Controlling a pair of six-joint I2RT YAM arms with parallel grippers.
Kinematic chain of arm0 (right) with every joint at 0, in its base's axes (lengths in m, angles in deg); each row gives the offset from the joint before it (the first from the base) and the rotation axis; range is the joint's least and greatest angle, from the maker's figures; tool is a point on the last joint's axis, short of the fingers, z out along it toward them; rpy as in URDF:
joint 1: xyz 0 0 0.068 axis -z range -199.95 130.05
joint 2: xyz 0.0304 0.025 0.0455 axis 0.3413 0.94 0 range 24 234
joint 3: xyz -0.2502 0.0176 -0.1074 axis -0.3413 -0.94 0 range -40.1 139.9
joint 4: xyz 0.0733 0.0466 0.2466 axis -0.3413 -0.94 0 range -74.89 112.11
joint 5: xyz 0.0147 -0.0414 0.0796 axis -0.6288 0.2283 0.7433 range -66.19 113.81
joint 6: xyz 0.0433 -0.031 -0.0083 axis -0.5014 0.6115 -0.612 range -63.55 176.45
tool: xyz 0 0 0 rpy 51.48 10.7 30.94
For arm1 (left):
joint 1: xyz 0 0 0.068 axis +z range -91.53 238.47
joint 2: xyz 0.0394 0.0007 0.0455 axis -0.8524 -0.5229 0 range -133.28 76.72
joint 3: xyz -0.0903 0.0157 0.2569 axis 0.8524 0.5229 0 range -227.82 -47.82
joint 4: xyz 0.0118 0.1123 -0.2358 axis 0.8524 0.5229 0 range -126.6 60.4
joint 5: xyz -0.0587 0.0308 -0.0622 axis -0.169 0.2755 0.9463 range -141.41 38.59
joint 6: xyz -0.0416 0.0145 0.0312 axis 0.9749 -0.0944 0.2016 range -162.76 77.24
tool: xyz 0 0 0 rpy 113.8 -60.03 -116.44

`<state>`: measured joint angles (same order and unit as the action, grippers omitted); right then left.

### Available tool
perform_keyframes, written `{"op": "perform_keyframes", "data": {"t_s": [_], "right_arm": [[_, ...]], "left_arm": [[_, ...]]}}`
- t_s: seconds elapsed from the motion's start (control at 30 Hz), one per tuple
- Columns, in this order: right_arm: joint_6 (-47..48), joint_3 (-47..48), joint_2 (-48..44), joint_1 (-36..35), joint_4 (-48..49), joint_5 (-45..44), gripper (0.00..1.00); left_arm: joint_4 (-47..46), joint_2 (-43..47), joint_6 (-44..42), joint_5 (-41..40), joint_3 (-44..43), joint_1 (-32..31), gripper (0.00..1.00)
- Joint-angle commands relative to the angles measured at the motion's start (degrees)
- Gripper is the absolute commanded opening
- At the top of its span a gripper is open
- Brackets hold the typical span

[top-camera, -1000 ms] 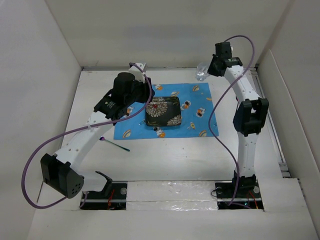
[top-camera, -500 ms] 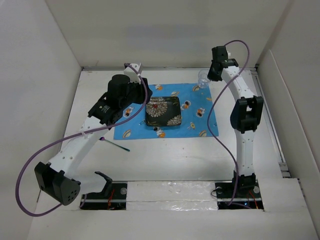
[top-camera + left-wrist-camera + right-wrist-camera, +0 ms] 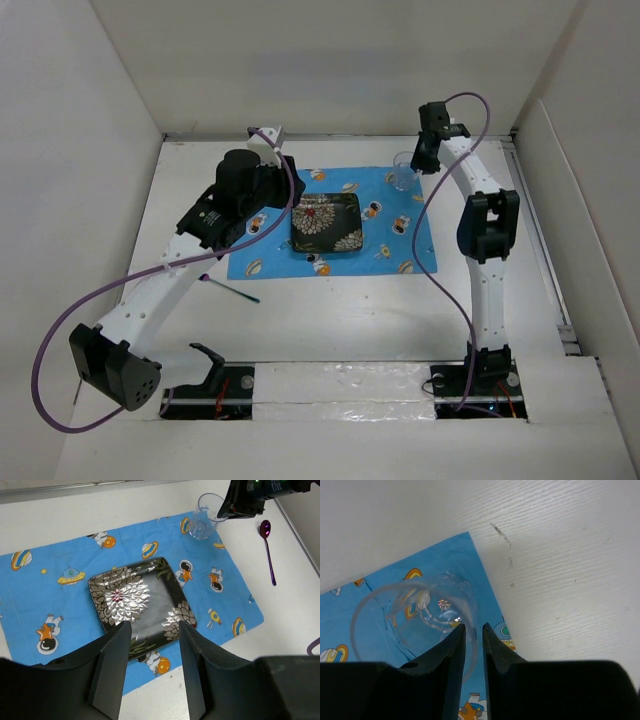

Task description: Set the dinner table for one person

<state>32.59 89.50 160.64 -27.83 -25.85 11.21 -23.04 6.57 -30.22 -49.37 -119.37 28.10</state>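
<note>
While both arms reached over the white table [image 3: 350,320], the scene read from left to right as follows. A thin utensil [image 3: 231,290] with a purple end lay on the bare table, just off the near left corner of the blue cloth [image 3: 70,610]. The left gripper [image 3: 152,626] hovered above the cloth with its fingers partly open and nothing between them; in its wrist view they framed the near edge of the plate [image 3: 140,600]. The plate, square, black and flower-patterned, sat flat near the middle of the cloth. The cloth itself lay spread on the far half of the table, between the two arms. A clear cup [image 3: 204,516] stood at the cloth's far right corner, slightly tilted; whether its base touched the cloth could not be told. The right gripper [image 3: 474,632] came down on it from above, its fingers still close together but opening around the cup's rim, one finger inside the wall and one outside. A purple spoon [image 3: 268,550] lay on the bare table to the right of the cloth, apart from its edge.
</note>
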Motion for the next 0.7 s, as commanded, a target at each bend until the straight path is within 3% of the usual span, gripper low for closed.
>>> {"op": "perform_keyframes", "data": {"t_s": [0.0, 0.1, 0.3, 0.43, 0.47, 0.53, 0.57, 0.6, 0.63, 0.67], "right_arm": [[0.22, 3.55, -0.93, 0.50, -0.55, 0.65, 0.32], [0.21, 4.43, -2.77, 1.63, -0.55, 2.39, 0.42], [0.21, 3.30, -7.86, 4.01, -0.73, 4.77, 0.48], [0.04, -5.83, -19.61, 7.96, 5.76, 11.00, 0.53], [0.04, -12.03, -22.09, 8.84, 7.78, 13.98, 0.53], [-0.31, -19.61, -29.83, 11.39, 14.54, 14.71, 0.38], [-0.57, -28.52, -32.11, 12.09, 17.70, 14.62, 0.29], [-0.84, -32.70, -34.31, 12.79, 22.78, 14.54, 0.11], [-1.97, -36.14, -35.55, 14.28, 24.22, 14.45, 0.00], [-2.42, -39.04, -37.30, 15.08, 25.19, 14.36, 0.00]], "left_arm": [[-1.43, 0.98, 0.82, 0.07, 1.24, -0.04, 0.40], [-1.61, 1.33, 1.00, 0.15, 1.59, -0.04, 0.40], [-1.26, 1.51, 0.48, -0.46, 1.06, -0.04, 0.40], [0.40, 0.63, -1.54, -3.69, -1.21, -0.04, 0.34], [0.85, -0.07, -2.07, -5.11, -1.83, -0.04, 0.31], [1.47, -0.86, -2.95, -6.70, -3.77, -0.04, 0.18], [1.64, -1.13, -3.13, -7.14, -4.21, -0.04, 0.13], [1.29, -1.22, -3.22, -7.40, -4.56, -0.04, 0.02], [1.03, -1.22, -3.31, -7.32, -5.17, -0.04, 0.00], [0.77, -1.22, -3.39, -6.97, -5.27, -0.04, 0.00]]}}
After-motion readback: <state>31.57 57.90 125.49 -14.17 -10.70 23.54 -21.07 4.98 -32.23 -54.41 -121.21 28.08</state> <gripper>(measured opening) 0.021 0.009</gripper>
